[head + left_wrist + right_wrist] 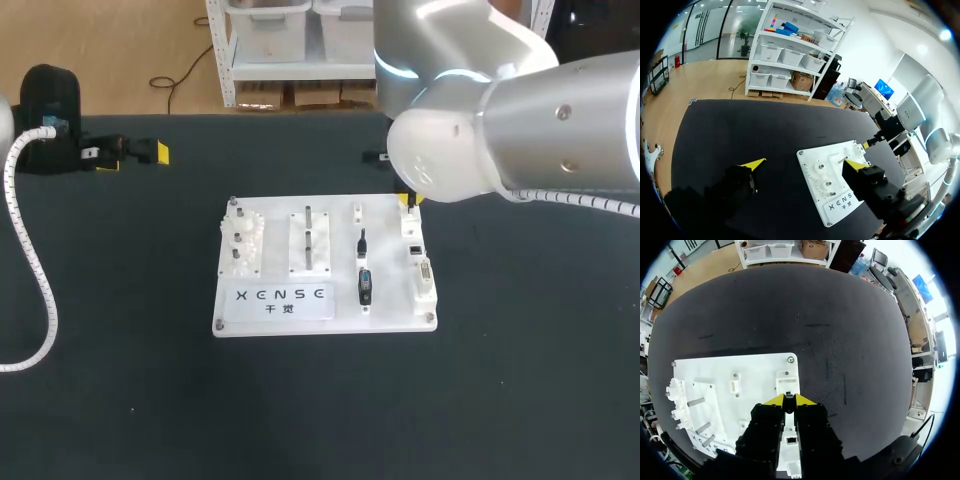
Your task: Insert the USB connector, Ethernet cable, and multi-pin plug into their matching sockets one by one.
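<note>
The right claw (790,400) hangs over the far right corner of the white board (390,295), tips drawn together and a thin dark piece visible between them. Two black plugs lie on the board, nearer and left of that claw. The left claw (805,165) stands spread apart at the table's (500,400) far left.

Right arm (520,120) masks most of right gripper (410,200). Gripper body leaves white board's (760,390) near sockets in view; grip unreadable.
</note>
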Motion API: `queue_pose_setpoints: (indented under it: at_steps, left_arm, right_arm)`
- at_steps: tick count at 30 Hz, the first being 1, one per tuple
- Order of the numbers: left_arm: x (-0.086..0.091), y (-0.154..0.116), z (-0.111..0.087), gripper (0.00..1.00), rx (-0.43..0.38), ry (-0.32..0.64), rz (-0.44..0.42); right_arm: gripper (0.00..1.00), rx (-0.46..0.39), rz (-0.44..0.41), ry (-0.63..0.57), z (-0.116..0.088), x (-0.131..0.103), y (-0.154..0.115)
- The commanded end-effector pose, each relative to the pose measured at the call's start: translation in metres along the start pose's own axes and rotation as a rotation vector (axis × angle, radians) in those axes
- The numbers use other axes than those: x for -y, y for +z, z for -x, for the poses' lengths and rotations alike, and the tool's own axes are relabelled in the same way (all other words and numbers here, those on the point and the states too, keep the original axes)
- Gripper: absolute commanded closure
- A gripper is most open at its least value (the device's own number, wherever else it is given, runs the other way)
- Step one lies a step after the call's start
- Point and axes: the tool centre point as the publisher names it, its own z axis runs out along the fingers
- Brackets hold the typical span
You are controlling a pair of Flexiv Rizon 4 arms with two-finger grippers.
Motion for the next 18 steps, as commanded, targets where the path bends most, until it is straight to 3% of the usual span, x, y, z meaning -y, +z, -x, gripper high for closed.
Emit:
queue_pose_setpoints:
  at_steps: [1,18]
  left_arm:
    - [0.0,0.0,0.0,0.0,0.0,0.0,0.0]
    - [0.0,0.0,0.0,0.0,0.0,0.0,0.0]
  right_arm:
    - [1.0,-0.001,0.002,-0.001,0.0007,-0.0001,0.0006]
    - [1.0,-0.006,-0.001,-0.003,-0.0004,-0.0024,0.0014]
